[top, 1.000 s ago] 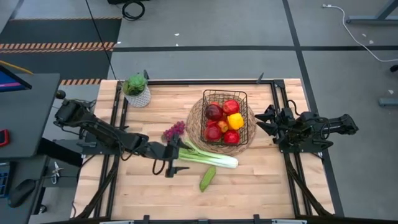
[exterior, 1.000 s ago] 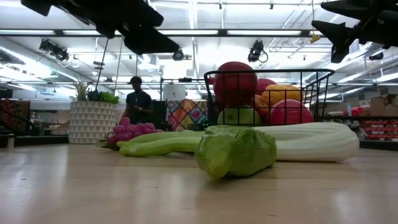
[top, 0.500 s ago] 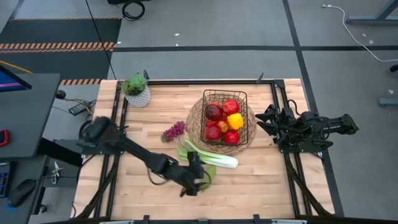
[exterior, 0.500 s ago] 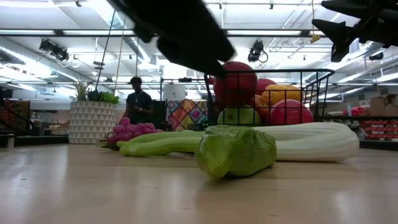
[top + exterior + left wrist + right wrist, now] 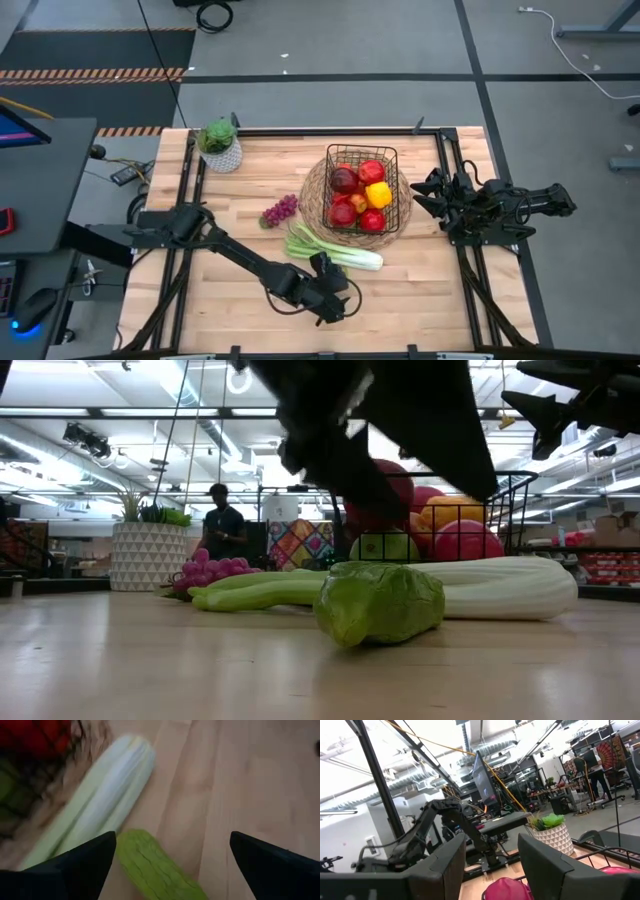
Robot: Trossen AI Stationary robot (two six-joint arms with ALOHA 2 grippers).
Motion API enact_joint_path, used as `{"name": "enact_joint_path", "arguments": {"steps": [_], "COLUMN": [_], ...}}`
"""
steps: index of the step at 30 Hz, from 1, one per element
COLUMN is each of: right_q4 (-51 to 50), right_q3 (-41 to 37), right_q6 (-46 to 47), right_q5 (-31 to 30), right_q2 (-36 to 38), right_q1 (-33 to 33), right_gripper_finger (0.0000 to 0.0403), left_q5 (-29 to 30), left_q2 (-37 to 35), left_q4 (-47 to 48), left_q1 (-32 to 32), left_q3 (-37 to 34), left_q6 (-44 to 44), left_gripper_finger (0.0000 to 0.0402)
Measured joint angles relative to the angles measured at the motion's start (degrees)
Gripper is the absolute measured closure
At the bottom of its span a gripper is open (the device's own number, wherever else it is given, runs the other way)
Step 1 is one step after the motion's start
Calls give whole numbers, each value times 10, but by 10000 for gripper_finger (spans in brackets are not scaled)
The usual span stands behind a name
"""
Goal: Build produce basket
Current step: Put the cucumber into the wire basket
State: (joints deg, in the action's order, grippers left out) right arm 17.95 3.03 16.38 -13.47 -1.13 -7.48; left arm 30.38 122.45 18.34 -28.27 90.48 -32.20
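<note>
Potted plant point(image 5: 219, 143) sits at the table's far left corner, white patterned pot; nothing else is in it. Purple grapes point(image 5: 279, 210) lie loose on the wood, just left of the woven mat point(image 5: 314, 200). Leek point(image 5: 335, 250) lies on the table in front of the mat, its pale end toward the right.

Left gripper point(image 5: 335, 300) is positioned low over the cucumber point(image 5: 380, 603), near the table's front edge; fingers are spread wide, nothing is pinched.

Basket point(image 5: 361, 188) is centred on the mat, right of table centre. Inside are seen: red apples point(image 5: 343, 180), a red piece at the far right corner, a yellow pepper point(image 5: 378, 194), more red pieces along the near side.

Right gripper point(image 5: 420, 195) is parked off the basket's right side, above the table; fingers are parted, nothing is held.

View differences:
- High view: the cucumber is almost fully hidden under the left arm.
- Low view: the cucumber is seen in full in front of the leek, resting on the table; a green item point(image 5: 384, 546) shows low in the basket, not made out from above. A person point(image 5: 221, 520) is seen far back in the room.
- Left wrist view: the cucumber sits between the spread fingers point(image 5: 75, 867), with the leek beside it; contact can't be told.
- Right wrist view: the plant pot and a red fruit top are shown past the parted fingers.
</note>
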Motion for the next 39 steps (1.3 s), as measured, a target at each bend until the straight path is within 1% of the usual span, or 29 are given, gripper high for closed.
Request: {"name": "enact_joint_path", "arguments": {"steps": [1,9,16,24,33,39], "right_q4": [0,0,0,0,0,0], "right_q3": [0,0,0,0,0,0], "right_q6": [0,0,0,0,0,0], "right_q5": [0,0,0,0,0,-1], "right_q2": [0,0,0,0,0,0], "right_q1": [0,0,0,0,0,0], "right_gripper_finger": [215,215,215,215,215,215], "left_q5": [3,7,6,10,9,-11], "left_q2": [6,41,42,37,40,40], "left_q4": [-1,-11,28,56,111,120], "left_q1": [0,2,0,-2,-2,-2], "left_q3": [0,0,0,0,0,0], "left_q6": [-14,-45,-51,-22,-16,-14], "left_gripper_finger": [1,2,2,2,2,2]}}
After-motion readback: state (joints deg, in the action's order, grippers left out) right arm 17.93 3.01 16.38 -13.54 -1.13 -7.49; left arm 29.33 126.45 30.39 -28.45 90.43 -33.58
